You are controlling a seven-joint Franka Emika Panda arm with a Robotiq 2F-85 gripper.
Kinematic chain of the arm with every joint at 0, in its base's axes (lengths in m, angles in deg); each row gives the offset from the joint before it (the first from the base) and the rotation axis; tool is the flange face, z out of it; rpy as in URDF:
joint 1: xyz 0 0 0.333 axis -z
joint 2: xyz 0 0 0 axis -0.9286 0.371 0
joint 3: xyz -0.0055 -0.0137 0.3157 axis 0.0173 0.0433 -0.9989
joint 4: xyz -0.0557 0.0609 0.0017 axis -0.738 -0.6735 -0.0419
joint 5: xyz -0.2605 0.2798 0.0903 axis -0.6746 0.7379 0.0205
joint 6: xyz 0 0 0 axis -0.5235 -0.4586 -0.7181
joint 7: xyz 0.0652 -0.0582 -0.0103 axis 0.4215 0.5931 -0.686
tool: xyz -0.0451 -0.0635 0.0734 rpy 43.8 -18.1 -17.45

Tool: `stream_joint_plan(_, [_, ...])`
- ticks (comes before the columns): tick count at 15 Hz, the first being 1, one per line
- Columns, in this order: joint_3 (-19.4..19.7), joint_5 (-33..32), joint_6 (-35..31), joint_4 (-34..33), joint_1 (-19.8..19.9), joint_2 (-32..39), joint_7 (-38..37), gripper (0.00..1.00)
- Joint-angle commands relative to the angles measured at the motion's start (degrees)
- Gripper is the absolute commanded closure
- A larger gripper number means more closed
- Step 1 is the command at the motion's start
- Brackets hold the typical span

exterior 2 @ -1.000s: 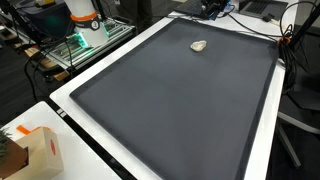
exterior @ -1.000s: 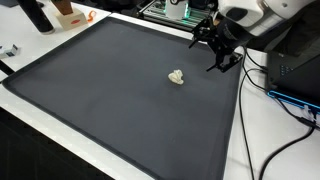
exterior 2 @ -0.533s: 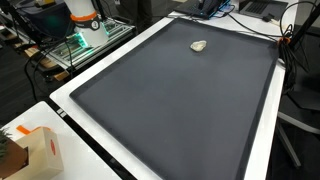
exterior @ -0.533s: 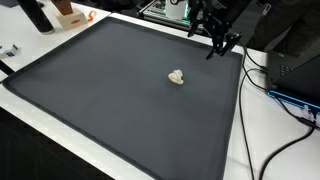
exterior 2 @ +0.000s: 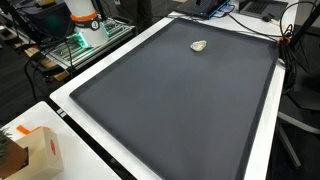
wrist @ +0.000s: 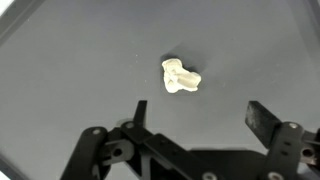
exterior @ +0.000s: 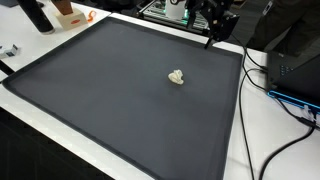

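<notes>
Black two-finger gripper [wrist: 195,118] enters at the bottom edge of the wrist view, jaws fully apart, holding nothing. Small cream-coloured crumpled lump [wrist: 180,77] lies just above frame centre, clear of both fingers, on the dark grey rubber mat [wrist: 60,70]. In an exterior view the gripper hangs at top right-centre.

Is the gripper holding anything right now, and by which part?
Nothing is held: the gripper stands open, and the small cream lump lies alone on the dark mat.
</notes>
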Motion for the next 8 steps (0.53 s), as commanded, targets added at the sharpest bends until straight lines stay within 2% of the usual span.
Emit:
stream_joint_plan(1, [-1.4, -0.2, -0.2, 0.3, 1.3, -0.4, -0.4, 0.00])
stream_joint_plan(8, [-1.6, -0.3, -0.2, 0.1, 1.5, -0.4, -0.4, 0.00])
